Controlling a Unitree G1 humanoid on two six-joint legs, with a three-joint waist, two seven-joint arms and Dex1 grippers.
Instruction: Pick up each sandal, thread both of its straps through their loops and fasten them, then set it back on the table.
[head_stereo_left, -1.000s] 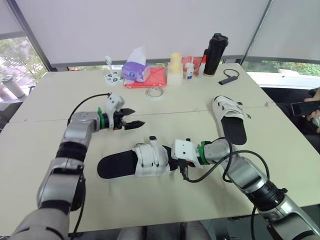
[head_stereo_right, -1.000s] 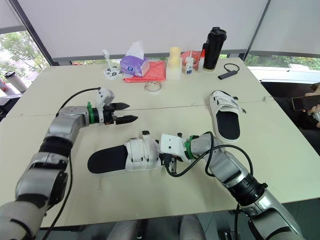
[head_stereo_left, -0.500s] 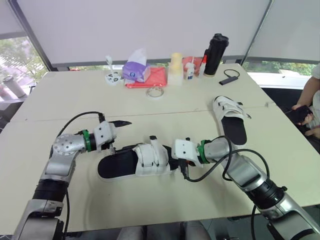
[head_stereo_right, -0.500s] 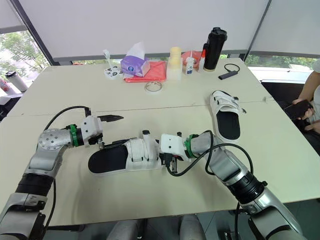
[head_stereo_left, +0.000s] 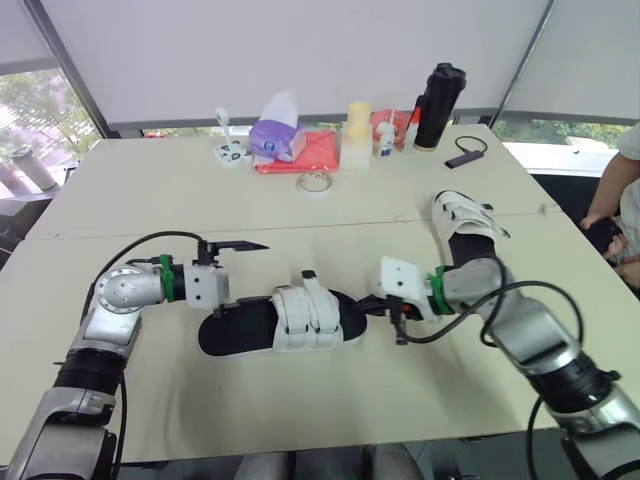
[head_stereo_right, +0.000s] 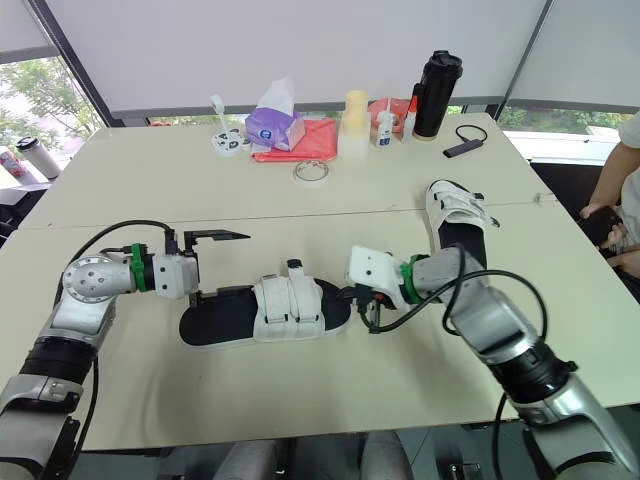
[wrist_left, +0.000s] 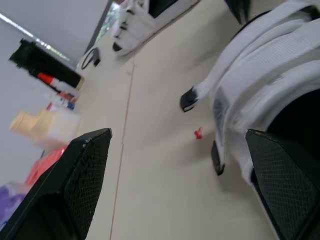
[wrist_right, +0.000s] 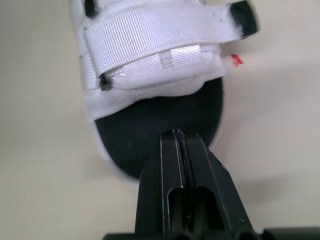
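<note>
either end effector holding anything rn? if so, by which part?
Nothing held. Left end effector is open at the heel end of the near sandal, not closed on it; right end effector is shut and empty by its toe.

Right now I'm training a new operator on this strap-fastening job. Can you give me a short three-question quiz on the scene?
1. True or false: the left tool is open.
2. The right tool meets which end of the near sandal? A heel, B toe, C strap side.
3. Fill in: the far sandal lies to the robot's ___ of the near sandal.

Key: 1 true. 2 B. 3 right.
</note>
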